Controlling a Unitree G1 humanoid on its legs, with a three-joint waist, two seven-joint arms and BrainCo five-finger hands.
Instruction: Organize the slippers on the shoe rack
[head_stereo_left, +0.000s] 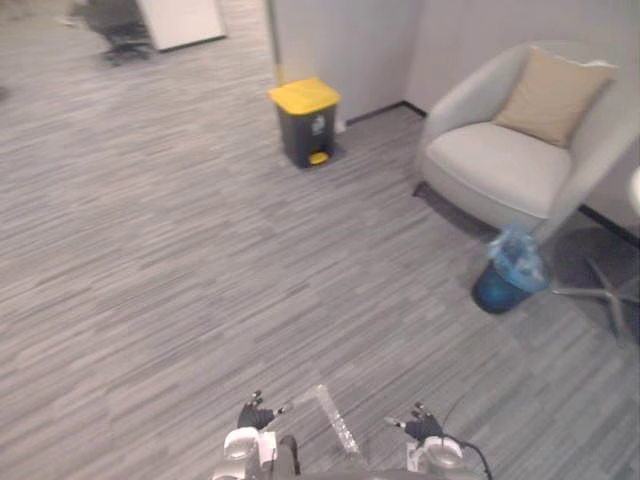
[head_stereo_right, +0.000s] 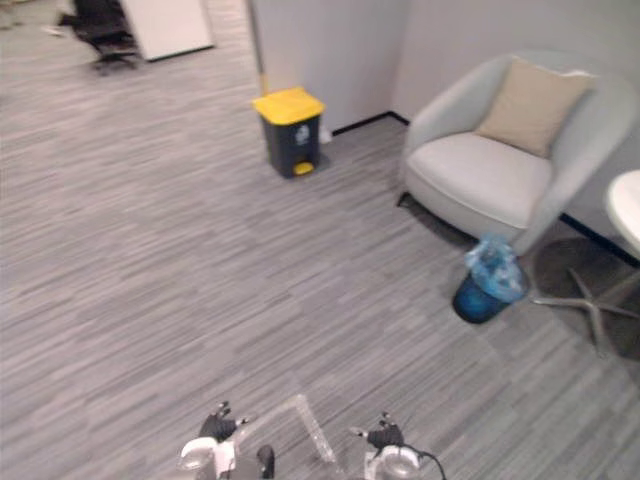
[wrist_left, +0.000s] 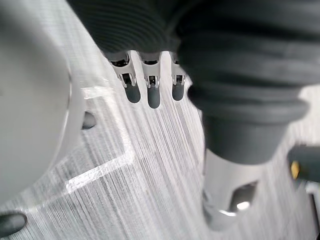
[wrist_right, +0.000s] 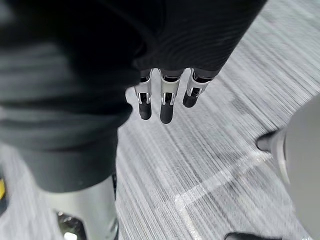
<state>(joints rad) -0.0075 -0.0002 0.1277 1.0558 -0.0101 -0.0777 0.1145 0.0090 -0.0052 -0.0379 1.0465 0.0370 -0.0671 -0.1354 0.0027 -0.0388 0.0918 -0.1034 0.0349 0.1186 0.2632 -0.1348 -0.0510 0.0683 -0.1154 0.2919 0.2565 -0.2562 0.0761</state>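
Yellow-lidded bin (head_stereo_left: 306, 125), grey armchair (head_stereo_left: 495, 165) (beige cushion (head_stereo_left: 552, 97)).

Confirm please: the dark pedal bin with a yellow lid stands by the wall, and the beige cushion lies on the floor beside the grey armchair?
Not quite. The beige square cushion rests on the grey upholstered armchair, against its backrest, not on the floor; the left eye view shows it. The yellow-lidded dark pedal bin does stand by the wall.

left hand (wrist_left: 148, 92): held low in front, fingers spread and pointing obliquely down, relaxed, gripping nothing | right hand (wrist_right: 166, 104): held likewise, fingers spread and pointing obliquely down, relaxed, gripping nothing
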